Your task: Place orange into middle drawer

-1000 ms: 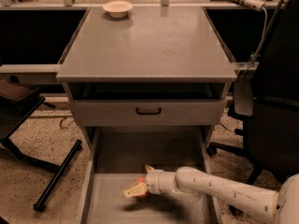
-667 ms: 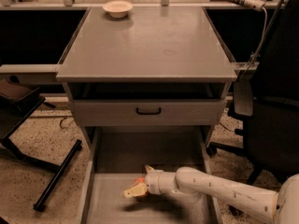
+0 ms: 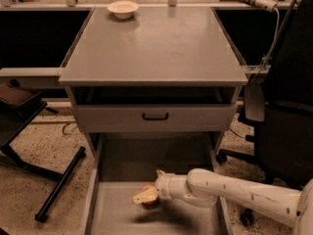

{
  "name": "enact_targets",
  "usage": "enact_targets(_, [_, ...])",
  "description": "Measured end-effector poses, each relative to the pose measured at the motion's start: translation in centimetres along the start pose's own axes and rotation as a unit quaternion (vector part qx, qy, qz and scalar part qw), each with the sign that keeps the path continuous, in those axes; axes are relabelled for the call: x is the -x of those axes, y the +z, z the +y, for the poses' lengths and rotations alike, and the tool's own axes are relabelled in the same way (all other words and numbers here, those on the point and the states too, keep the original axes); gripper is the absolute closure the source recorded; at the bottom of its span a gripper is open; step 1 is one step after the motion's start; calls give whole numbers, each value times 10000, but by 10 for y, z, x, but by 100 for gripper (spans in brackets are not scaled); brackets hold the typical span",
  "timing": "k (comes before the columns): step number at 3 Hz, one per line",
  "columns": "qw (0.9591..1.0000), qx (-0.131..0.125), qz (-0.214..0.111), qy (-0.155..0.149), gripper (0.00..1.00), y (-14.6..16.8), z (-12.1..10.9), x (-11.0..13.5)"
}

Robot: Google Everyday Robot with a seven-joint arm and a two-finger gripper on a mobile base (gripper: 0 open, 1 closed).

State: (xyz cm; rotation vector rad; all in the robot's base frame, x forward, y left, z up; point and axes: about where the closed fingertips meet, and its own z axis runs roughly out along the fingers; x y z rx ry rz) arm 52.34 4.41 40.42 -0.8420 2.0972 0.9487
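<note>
Gripper (image 3: 145, 198) with orange (image 3: 148, 188) over middle drawer (image 3: 91, 207)

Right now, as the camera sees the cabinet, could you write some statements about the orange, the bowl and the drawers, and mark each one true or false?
1. The bowl stands on the cabinet top, near its far left corner. True.
2. The orange lies inside the bowl. False: it is held in the gripper, low over the middle drawer.
3. The middle drawer is pulled out. True.
4. The drawer with the black handle is pulled out further than the middle drawer. False: it is pushed in, above the open one.
5. The gripper hovers over the cabinet top. False: it is down inside the middle drawer, and the arm comes in from the right of the picture.
</note>
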Motion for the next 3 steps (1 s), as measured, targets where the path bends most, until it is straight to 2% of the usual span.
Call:
enact_targets(1, [9990,-395,180,-41,0,-46,-2,34])
enact_targets(2, [9952,-914,335,-103,0,-94,-6,71])
enact_targets(3, [9926,-1117,251,-401,0,-116,-4,106])
